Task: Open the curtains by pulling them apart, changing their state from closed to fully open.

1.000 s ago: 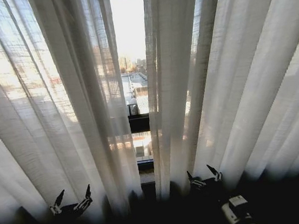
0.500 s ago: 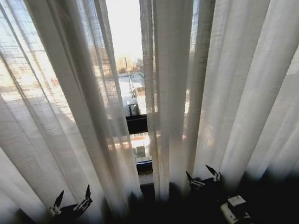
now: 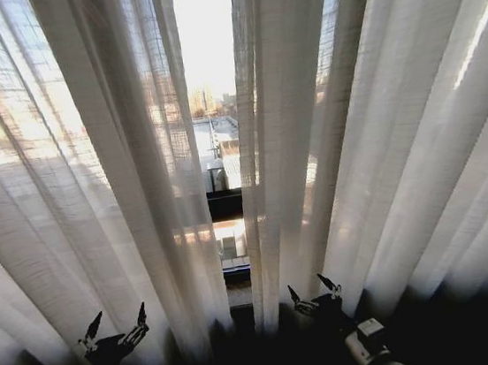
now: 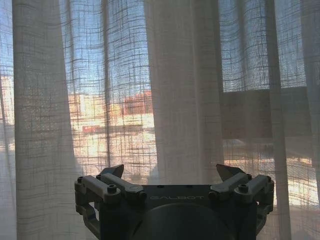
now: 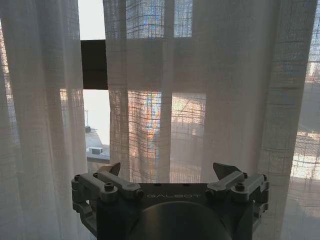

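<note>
The curtains hang across the whole window, parted by a narrow gap at centre where a dark window bar shows. Low and near, the left tool and right tool both stand open, empty, just before the fabric.

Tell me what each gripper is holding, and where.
Nothing: the left gripper and right gripper are both open, just short of the curtains.

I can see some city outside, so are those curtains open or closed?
Barely open. The curtains hang with a narrow gap between the two panels, showing the dark window frame bar; otherwise they cover the window.
</note>
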Robot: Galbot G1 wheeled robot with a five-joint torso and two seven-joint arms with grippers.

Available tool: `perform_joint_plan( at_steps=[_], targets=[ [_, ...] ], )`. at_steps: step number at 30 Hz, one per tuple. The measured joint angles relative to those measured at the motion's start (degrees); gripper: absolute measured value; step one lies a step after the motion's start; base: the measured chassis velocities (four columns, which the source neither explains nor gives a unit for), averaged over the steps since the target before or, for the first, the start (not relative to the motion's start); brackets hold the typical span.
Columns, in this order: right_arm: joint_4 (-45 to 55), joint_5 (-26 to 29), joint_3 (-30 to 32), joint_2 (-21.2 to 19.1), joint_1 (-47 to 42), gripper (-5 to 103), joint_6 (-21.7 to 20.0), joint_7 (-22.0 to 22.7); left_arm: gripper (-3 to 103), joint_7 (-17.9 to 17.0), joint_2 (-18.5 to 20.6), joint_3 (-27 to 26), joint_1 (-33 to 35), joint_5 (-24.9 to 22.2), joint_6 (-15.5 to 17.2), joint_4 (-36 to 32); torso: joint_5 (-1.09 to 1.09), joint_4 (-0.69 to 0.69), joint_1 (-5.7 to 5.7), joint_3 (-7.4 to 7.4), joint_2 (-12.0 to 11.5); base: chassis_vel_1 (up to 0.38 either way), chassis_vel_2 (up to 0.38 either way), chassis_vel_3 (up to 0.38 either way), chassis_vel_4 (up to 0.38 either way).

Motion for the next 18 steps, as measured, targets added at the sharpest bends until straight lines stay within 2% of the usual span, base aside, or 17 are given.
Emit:
perform_joint_plan(
  at_steps=[3, 13, 18],
  targets=[
    [-1.7, 2.1, -1.8, -0.4, 2.2, 100, 0.0, 0.6, 100, 0.1, -1.5, -1.7, 0.7, 0.4, -1.3, 0.1, -0.02, -0.02, 0.0, 0.0, 0.0, 0.0, 0.0, 0.0, 0.0],
    [-8.6, 3.0, -5.4, 0.3, 12.7, 100, -0.3, 2.2, 100, 0.4, -3.5, -3.5, 0.8, 1.6, -1.5, -0.2, 0.0, -0.01, 0.0, 0.01, 0.0, 0.0, 0.0, 0.0, 0.0],
    [-14.0, 4.6, -6.0, 1.1, 19.8, 100, -1.6, 4.5, 100, 0.4, -3.5, -3.6, -0.2, 1.7, 0.0, -0.2, -0.02, -0.02, 0.01, 0.01, 0.0, 0.0, 0.0, 0.0, 0.0]
  ],
)
